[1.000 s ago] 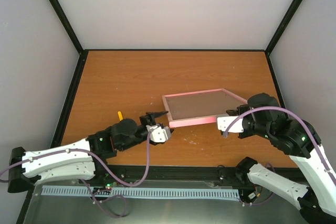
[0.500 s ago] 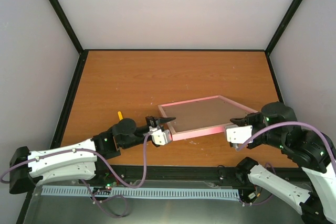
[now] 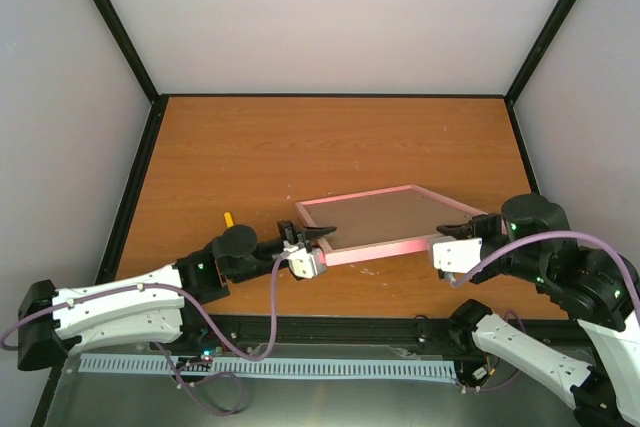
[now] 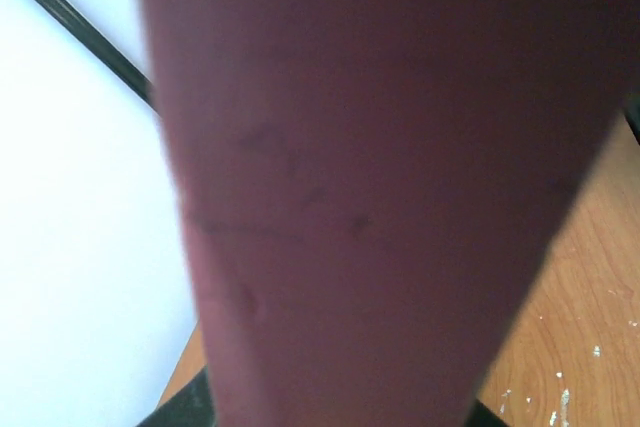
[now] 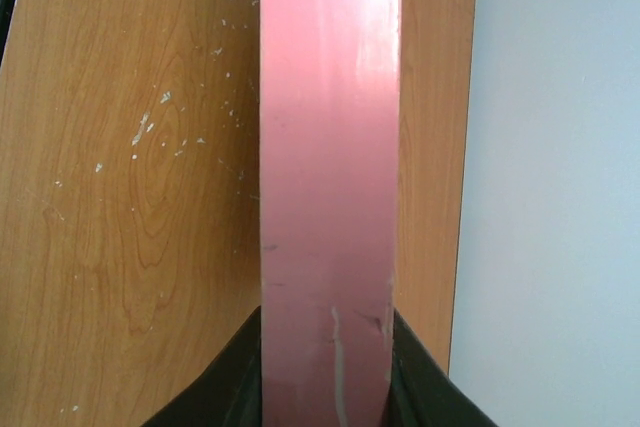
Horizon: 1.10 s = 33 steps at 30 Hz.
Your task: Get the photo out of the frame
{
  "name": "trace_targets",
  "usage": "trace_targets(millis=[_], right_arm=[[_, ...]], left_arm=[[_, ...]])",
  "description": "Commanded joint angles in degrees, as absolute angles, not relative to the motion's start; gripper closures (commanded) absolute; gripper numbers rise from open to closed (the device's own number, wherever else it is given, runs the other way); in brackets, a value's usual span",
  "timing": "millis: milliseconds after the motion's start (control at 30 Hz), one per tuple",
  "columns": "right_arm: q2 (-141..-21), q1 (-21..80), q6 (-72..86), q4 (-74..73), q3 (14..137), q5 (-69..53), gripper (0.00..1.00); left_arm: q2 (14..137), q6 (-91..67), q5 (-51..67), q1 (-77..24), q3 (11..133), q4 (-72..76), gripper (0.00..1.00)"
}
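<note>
One frame (image 3: 385, 222), a flat rectangle with a thin glossy pink rail around a matte brown board, is held up in the air above the counter, right of middle. Two tools are at it. The right tool (image 3: 462, 233) is clamped on the near-right rail. The left tool (image 3: 312, 235) straddles the near-left corner, but whether it presses cannot be told. One small yellow piece (image 3: 228, 218) lies near the left edge.

Frame (image 3: 385, 219) between left gripper (image 3: 316, 235) and right gripper (image 3: 456, 233)
</note>
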<state>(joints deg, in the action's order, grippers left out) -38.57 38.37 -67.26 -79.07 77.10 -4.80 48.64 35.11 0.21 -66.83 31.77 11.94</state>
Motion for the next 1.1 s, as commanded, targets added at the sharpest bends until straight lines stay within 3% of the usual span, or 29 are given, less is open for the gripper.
trace_targets(millis=[0,133,267,367,500,600,800,1067], right_arm=[[-37.93,38.23,-63.15,-70.12,79.2,-9.35,0.97],[-37.84,38.23,-61.92,-68.86,79.38,-8.49,0.93],[-39.34,38.23,-57.75,-67.36,82.28,-7.09,0.44],[-42.17,38.23,-54.03,-68.63,87.24,-6.94,0.3],[-44.55,38.23,-49.7,-67.33,92.98,-5.89,0.26],[-44.87,38.23,-46.14,-63.07,93.64,-1.67,0.16],[-46.95,38.23,-42.13,-61.14,94.44,3.42,0.17],[-46.86,38.23,-41.35,-60.12,94.29,0.68,0.17]], left_arm=[[48.57,33.74,0.74,-66.45,34.06,12.93,0.81],[48.09,33.04,-0.4,-66.45,34.49,13.0,0.9],[48.51,31.04,-2.56,-65.64,36.66,13.31,0.93],[48.64,26.92,-0.76,-62.63,39.78,12.94,0.95],[50.5,21.67,2.67,-57.72,44.96,10.64,0.98],[51.78,17.41,4.36,-54.98,47.59,9.67,0.99],[52.48,10.53,16.39,-49.29,50.29,7.27,0.99],[51.32,2.93,34.67,-43.33,51.0,5.41,0.99]])
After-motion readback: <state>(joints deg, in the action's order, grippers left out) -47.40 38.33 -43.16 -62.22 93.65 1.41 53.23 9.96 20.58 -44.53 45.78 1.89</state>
